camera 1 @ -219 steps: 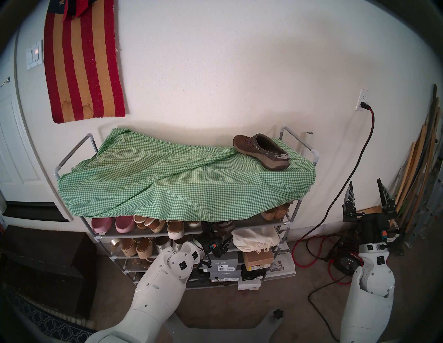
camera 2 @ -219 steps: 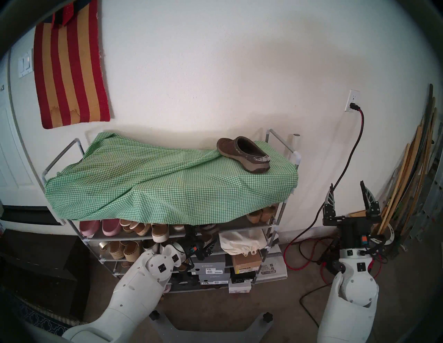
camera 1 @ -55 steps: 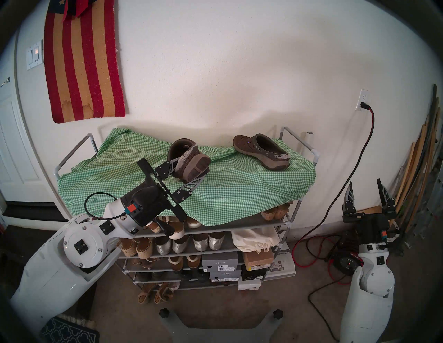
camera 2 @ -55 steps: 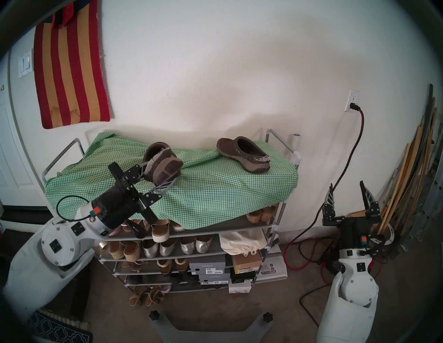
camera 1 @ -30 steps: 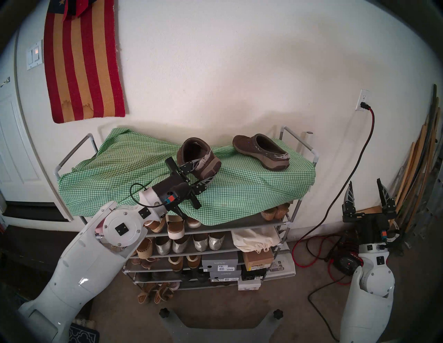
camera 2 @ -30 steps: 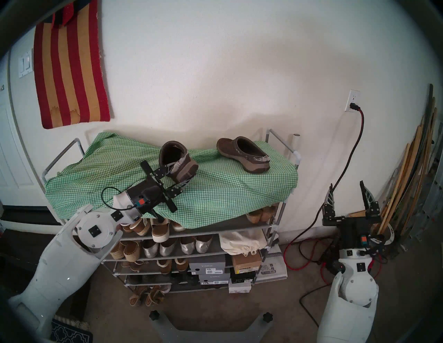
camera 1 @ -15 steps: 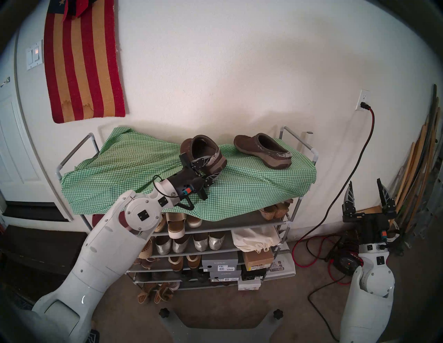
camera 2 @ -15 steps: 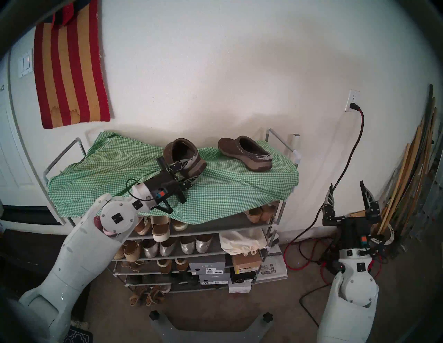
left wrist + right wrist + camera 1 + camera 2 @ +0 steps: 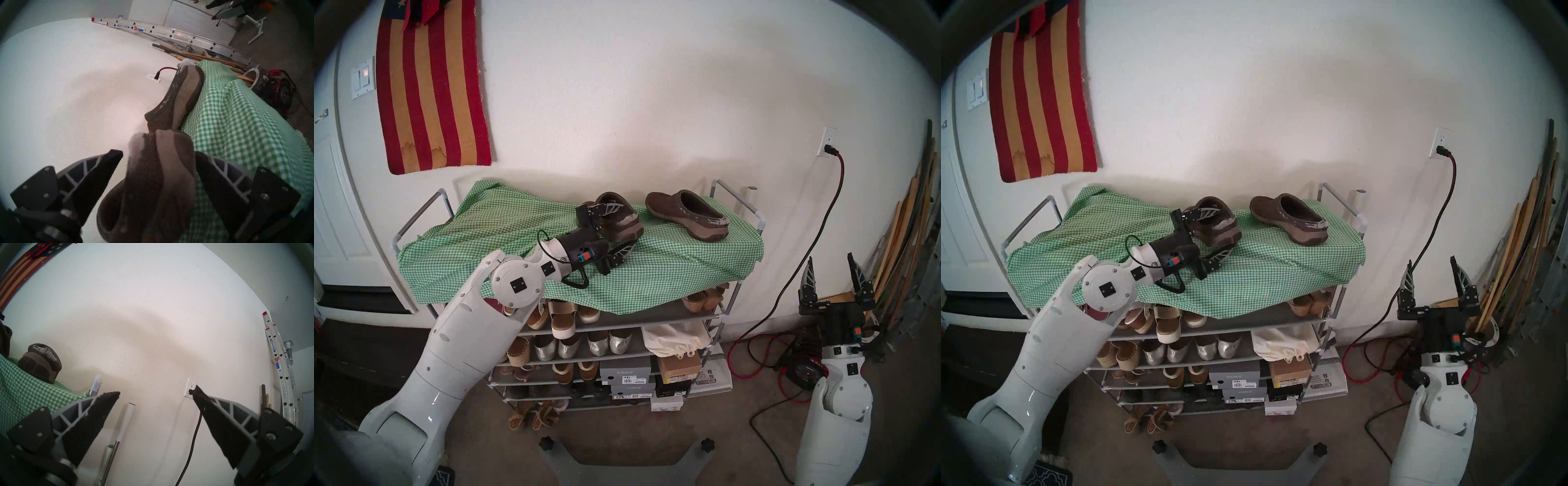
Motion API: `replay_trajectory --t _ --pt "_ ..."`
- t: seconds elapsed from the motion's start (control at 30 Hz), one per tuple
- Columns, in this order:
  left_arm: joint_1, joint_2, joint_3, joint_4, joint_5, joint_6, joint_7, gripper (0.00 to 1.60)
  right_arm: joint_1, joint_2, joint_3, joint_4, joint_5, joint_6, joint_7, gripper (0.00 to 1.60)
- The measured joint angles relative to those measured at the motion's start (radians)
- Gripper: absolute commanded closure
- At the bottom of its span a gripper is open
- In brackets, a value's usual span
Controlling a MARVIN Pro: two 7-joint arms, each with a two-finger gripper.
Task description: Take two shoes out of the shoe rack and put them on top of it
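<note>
The left gripper (image 9: pixel 621 226) bracketed the second clog (image 9: pixel 621 222) mid-rack (image 9: pixel 736 203), one finger clear; grip unclear, toe hidden. First clog (image 9: pixel 687 213) sat by the right edge. Right gripper (image 9: pixel 833 271) gaped empty.

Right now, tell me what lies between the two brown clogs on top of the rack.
Only bare green gingham cloth. In the head views a narrow strip of it separates the clog in the left gripper from the set-down clog; the left wrist view hides that gap.
</note>
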Motion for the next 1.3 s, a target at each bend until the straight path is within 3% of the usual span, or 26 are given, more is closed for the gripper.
replay_trajectory --t 0.3,0.5,0.87,1.07,1.3 --pt "0.092 0.101 -0.093 -0.137 -0.079 0.013 -0.166 0.0 0.0 0.0 0.0 0.0 0.0 0.0 0.0 0.0" --pt "0.168 0.182 -0.204 -0.243 -0.17 0.033 -0.273 0.0 0.0 0.0 0.0 0.0 0.0 -0.001 0.0 0.0" --pt "0.288 0.294 -0.394 -0.316 -0.352 0.092 -0.416 0.0 0.0 0.0 0.0 0.0 0.001 -0.001 0.001 0.0" --pt "0.342 0.306 -0.492 -0.323 -0.453 0.119 -0.408 0.0 0.0 0.0 0.0 0.0 0.001 -0.001 0.001 0.0" --pt "0.385 0.253 -0.616 -0.311 -0.562 0.143 -0.317 0.0 0.0 0.0 0.0 0.0 0.001 -0.001 0.001 0.0"
